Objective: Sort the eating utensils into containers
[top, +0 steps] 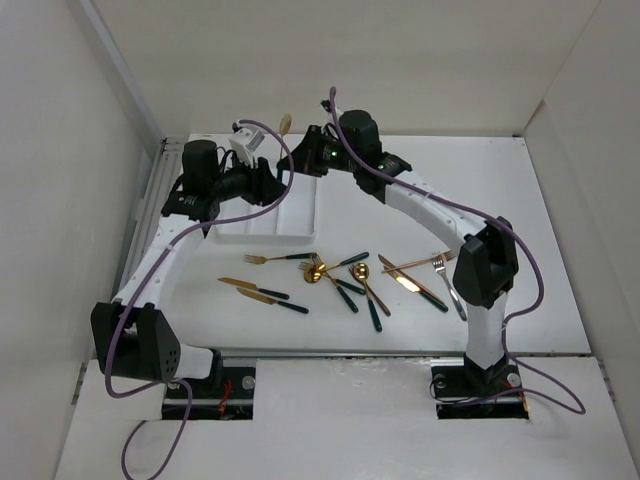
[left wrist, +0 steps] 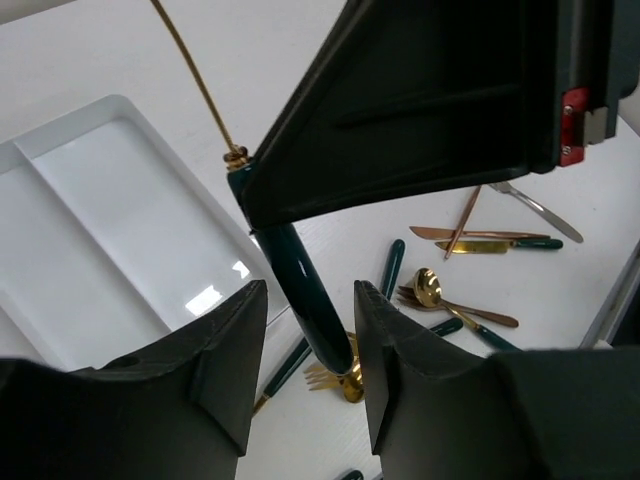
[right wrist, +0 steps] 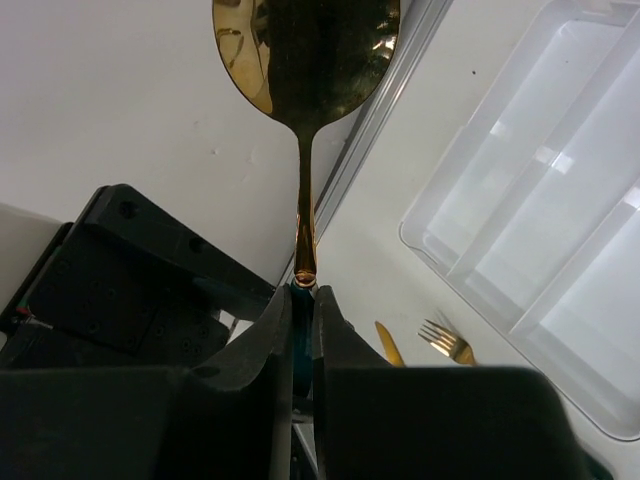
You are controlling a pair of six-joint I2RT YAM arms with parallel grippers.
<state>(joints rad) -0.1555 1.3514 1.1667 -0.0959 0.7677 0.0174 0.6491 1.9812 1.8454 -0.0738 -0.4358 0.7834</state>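
My right gripper [right wrist: 303, 300] is shut on the dark green handle of a gold spoon [right wrist: 305, 50] and holds it upright, bowl up, above the table. The spoon's bowl also shows in the top view [top: 285, 122]. My left gripper [left wrist: 310, 292] is open, with its fingers [left wrist: 225, 370] on either side of the handle's lower end [left wrist: 300, 290], gaps on both sides. Both grippers meet by the far end of the white three-compartment tray [top: 290, 212], the left gripper [top: 272, 176] beside the right gripper [top: 308, 152]. The compartments that show are bare.
Several utensils lie on the table before the tray: a fork [top: 280, 258], two knives [top: 262, 294], gold spoons [top: 318, 270], copper pieces [top: 410, 275] and a silver fork [top: 452, 290]. White walls close in the left and the back.
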